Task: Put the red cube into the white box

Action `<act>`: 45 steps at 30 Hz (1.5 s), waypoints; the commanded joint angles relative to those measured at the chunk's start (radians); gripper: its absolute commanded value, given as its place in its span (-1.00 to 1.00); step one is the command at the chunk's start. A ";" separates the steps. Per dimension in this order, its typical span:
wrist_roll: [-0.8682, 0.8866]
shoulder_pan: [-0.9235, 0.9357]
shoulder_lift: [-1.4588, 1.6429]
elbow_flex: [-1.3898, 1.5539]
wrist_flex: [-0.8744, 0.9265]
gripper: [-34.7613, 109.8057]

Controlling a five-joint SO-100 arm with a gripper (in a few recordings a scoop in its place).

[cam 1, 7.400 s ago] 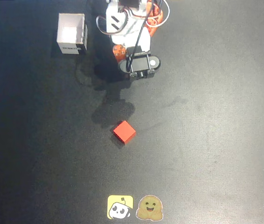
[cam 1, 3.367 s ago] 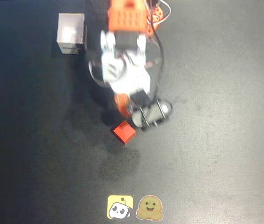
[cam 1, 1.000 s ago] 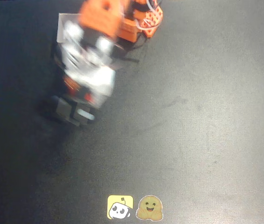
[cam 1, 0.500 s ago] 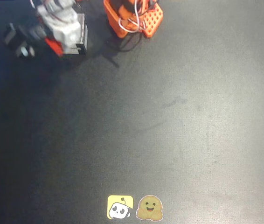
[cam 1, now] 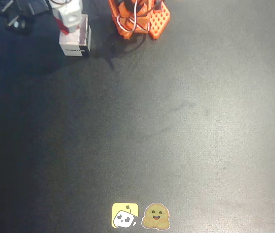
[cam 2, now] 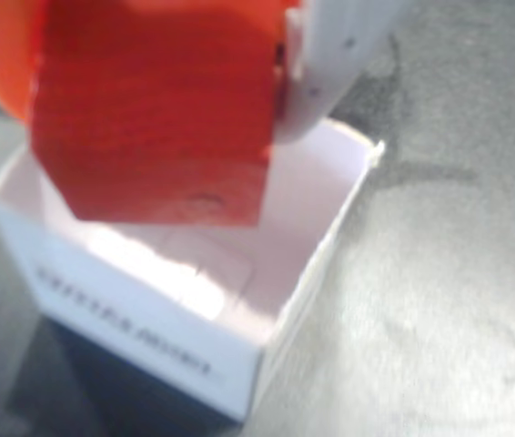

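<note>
The tool [cam 2: 162, 68] pinches the red cube [cam 2: 153, 118], hanging just above the open white box [cam 2: 317, 228] beneath it. Pickup and carry look done; release remains, though centering seems roughly right.

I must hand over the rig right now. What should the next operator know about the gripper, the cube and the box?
Gripper: shut on the red cube, holding it above the open top of the white box.
White box: at the top left of the table in the overhead view, upright; its floor looks empty.
Done: the cube is picked up and carried over the box.
Left: lower a little, open the gripper so the cube drops inside, then pull the arm away.
</note>
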 commanded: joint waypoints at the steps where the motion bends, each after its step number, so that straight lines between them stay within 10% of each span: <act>1: 0.038 0.026 0.044 0.029 -0.018 -0.52; 19: 0.064 0.021 0.124 0.078 -0.021 -0.04; 29: -0.261 -0.020 0.150 0.074 -0.230 -0.52; 45: -0.281 -1.081 0.166 0.173 -0.744 -0.52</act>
